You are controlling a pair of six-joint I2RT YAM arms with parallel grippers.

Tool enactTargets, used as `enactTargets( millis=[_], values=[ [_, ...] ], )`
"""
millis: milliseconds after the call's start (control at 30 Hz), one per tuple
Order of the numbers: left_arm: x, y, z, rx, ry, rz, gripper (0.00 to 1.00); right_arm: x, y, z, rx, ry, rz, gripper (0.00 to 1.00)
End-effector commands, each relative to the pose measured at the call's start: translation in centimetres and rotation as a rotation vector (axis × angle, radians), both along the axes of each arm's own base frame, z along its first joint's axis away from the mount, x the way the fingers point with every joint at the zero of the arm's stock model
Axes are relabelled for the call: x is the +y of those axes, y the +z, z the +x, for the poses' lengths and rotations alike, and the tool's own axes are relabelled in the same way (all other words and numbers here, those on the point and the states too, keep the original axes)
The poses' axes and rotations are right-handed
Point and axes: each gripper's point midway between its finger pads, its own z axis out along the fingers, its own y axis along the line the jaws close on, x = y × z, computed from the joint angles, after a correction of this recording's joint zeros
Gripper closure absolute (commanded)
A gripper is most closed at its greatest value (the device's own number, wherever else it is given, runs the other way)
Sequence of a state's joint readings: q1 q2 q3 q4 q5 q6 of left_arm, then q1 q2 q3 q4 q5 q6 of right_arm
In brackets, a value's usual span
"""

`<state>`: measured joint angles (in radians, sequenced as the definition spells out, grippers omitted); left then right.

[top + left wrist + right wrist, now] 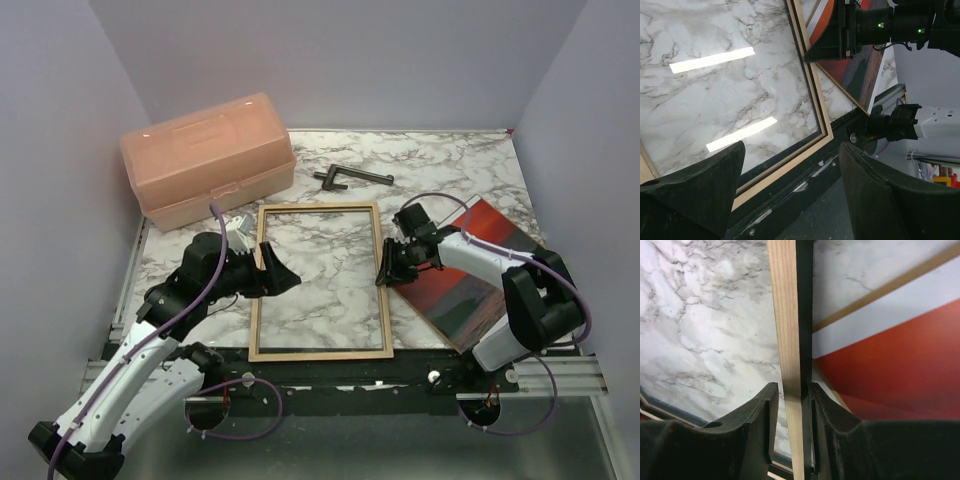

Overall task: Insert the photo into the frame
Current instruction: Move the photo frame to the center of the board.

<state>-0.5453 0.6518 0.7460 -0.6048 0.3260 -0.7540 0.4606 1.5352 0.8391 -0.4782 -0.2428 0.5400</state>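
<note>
The frame (320, 352) lies tan side up in the middle of the marble table, its clear pane showing the marble. My right gripper (385, 268) is opening around its right rail; in the right wrist view (794, 390) the tan and black rail (790, 315) stands between the two fingers. The photo (470, 285), red-orange sky over dark sea, lies face up to the right of the frame under my right arm, with a thin tan edge beneath it. It also shows in both wrist views (837, 70) (900, 360). My left gripper (280, 272) is open and empty over the frame's left rail (815, 100).
A pink translucent toolbox (205, 155) stands at the back left. A black L-shaped tool (350, 178) lies behind the frame. The black mounting rail (330, 372) runs along the table's near edge just below the frame. Grey walls close in on three sides.
</note>
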Motion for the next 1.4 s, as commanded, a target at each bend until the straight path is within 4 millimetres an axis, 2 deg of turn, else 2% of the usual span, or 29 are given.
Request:
enactTargets(
  millis=[0,200,400,567,633,767,933,1067,1167,1233,1367],
  values=[
    [-0.3,0.4,-0.2,0.047,0.0,-0.015,0.2,3.0,-0.1,-0.1,0.011,0.037,0.102,0.63],
    [-2.1,0.8,1.7,-0.005,-0.086,0.04,0.17,4.3,-0.5,0.2,0.01,0.038,0.162,0.61],
    [-3.9,-0.3,1.5,0.072,-0.048,-0.129,0.12,4.9,0.6,0.8,0.002,0.059,0.175,0.6],
    [-3.4,-1.1,0.7,0.162,0.005,-0.151,0.12,3.3,1.4,1.2,-0.054,0.039,0.098,0.55],
    [-3.2,-1.4,0.4,0.189,0.012,-0.138,0.09,2.7,2.1,1.1,-0.063,0.019,0.07,0.49],
    [-3.3,-2.1,0.0,0.23,-0.009,-0.114,0.08,2.3,3.6,0.8,-0.07,-0.032,0.078,0.43],
    [-3.7,-4.0,-0.5,0.251,-0.046,-0.102,0.08,2.0,4.6,-0.2,-0.067,-0.096,0.115,0.41],
    [-3.5,-5.4,-0.5,0.25,-0.048,-0.072,0.08,1.4,5.4,-0.3,-0.093,-0.115,0.108,0.3],
    [-4.0,-5.3,-0.2,0.233,-0.061,-0.102,0.07,-0.4,6.5,0.5,-0.155,-0.156,0.024,0.14],
    [-4.4,-5.1,0.0,0.223,-0.077,-0.12,0.07,-1.7,7.1,1.2,-0.19,-0.192,-0.019,0.07],
    [-5.6,-4.9,0.5,0.202,-0.119,-0.108,0.07,-3.2,7.5,2.0,-0.187,-0.252,0.003,0.04]
  ],
)
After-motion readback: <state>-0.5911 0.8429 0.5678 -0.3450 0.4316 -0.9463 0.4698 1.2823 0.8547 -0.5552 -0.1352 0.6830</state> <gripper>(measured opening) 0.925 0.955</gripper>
